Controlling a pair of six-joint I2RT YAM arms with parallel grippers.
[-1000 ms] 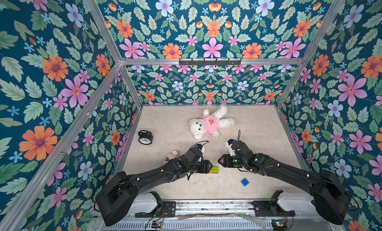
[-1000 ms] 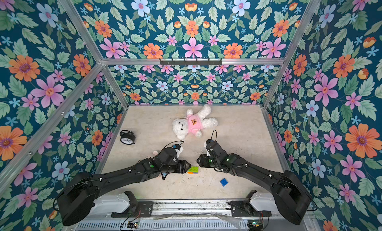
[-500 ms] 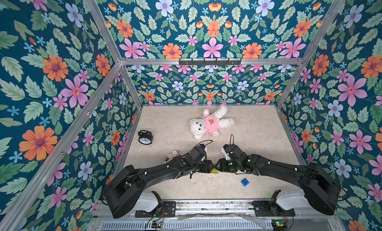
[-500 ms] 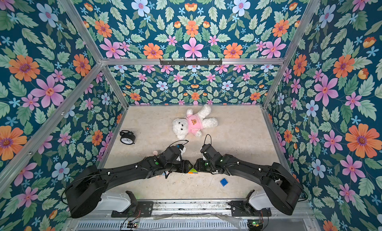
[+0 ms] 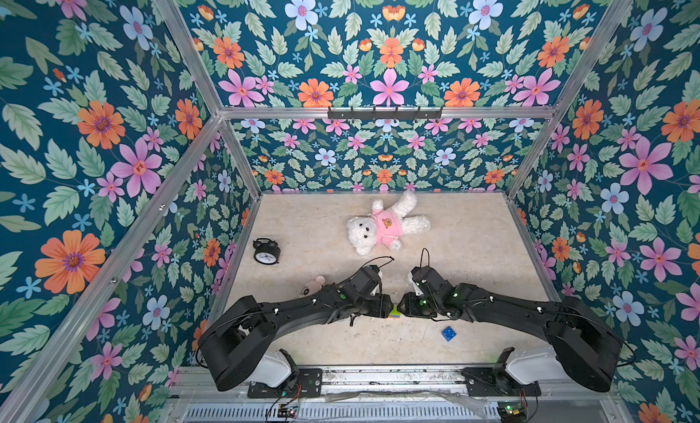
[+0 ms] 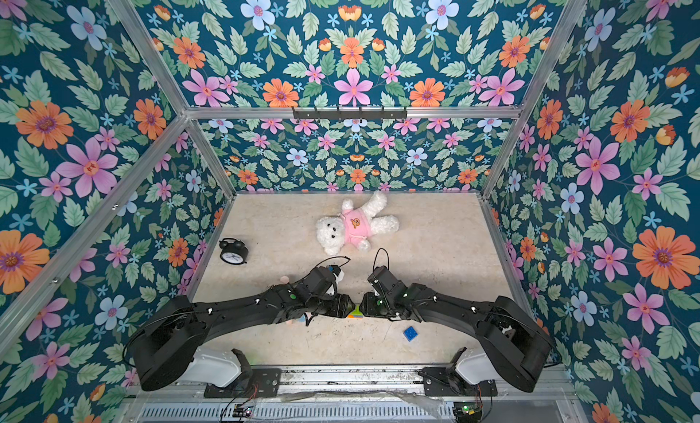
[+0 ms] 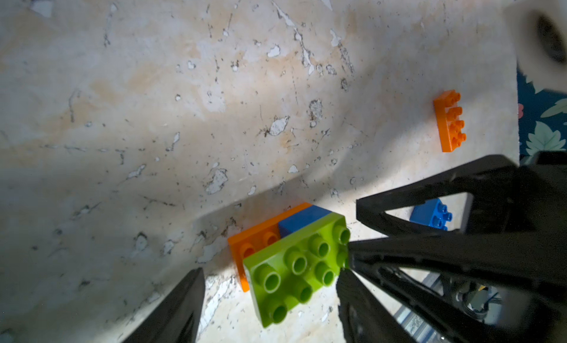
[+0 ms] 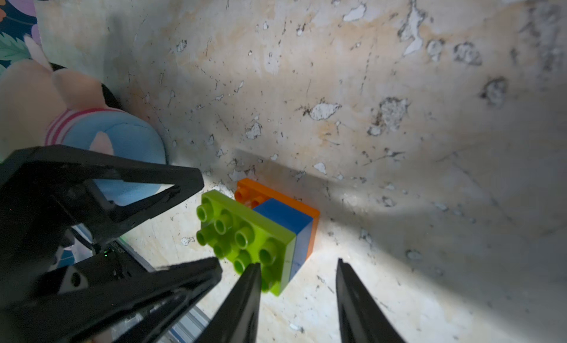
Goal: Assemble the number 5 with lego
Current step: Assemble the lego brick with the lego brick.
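We see a loose blue brick [image 5: 448, 333] nearest on the table [image 5: 473, 250] — behind it the lego stack [image 7: 294, 264], green over blue over orange — left fingers [image 7: 181, 304] wide astride it, right fingers [image 8: 356, 301] narrower, one tip touching green, gripping nothing.

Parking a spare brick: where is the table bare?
Bare: the far right corner beside the teddy bear, and the patch between alarm clock and bear. Crowded: the middle, where the left claw and right claw flank the brick stack.
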